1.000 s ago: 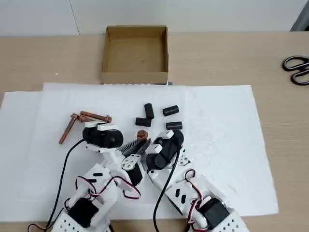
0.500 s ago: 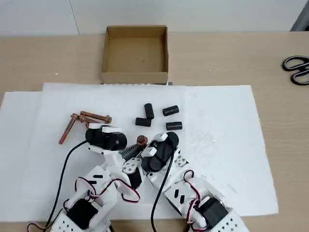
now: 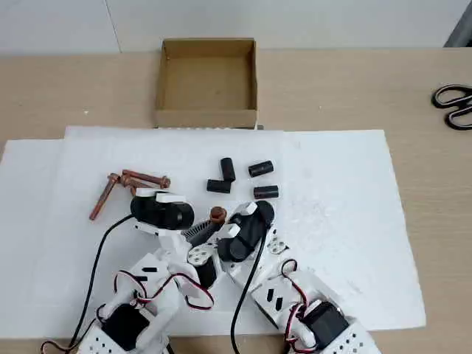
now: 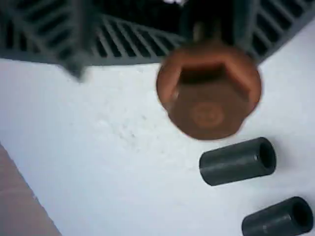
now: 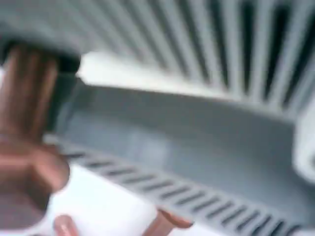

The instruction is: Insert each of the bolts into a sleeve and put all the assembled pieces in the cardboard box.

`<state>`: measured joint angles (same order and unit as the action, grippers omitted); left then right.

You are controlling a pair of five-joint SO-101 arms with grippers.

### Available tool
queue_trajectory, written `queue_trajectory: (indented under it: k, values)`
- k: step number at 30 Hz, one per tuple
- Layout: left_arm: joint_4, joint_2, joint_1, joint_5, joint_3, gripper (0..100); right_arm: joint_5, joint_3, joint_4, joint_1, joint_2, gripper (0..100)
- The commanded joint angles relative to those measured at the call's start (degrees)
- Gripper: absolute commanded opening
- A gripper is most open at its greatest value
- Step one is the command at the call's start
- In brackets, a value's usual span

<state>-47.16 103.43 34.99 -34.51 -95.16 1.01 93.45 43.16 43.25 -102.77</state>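
Centrally on the white sheet [image 3: 346, 221], right of the loose bolts [image 3: 130, 182], the left claw [image 3: 209, 223] is clamped on a copper bolt [image 3: 217, 214], the right claw [image 3: 227, 222] close against it, its grip impossible to tell, black sleeves [image 3: 260, 169] just beyond.

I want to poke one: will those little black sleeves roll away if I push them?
Probably, if pushed sideways: each sleeve is a round tube lying on its side on flat paper. It looks stiff, with a clean round hole, so it likely won't squash. Small and hollow, it is probably light.
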Motion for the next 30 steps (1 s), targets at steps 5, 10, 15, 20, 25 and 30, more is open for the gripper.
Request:
queue_trajectory:
  k: [5, 10, 15, 20, 25, 30]
  values:
    - [-0.97, -0.09, 2.64, 1.05, -1.1, 25, 0.35, -2.11, -2.59, -0.66, -1.1, 0.3]
    - [-0.18, -0.09, -4.04, 7.12, -1.01, 25, 0.35, -1.67, -2.68, -0.57, -1.1, 0.3]
    - [2.2, -0.09, -10.99, 11.78, -0.4, 25, 0.35, -0.7, -2.68, -0.48, -1.1, 0.3]
    - [2.29, -0.09, -11.08, 11.78, 2.51, 25, 0.35, -0.18, -2.77, -0.48, -1.19, 0.3]
    - [2.2, -0.09, -11.08, 9.05, 6.02, 25, 0.35, 0.53, -2.68, -0.57, -1.19, 0.3]
    - [2.11, -0.09, -11.43, 7.91, 10.24, 24, 0.35, 1.93, -2.68, -0.75, -1.19, 0.3]
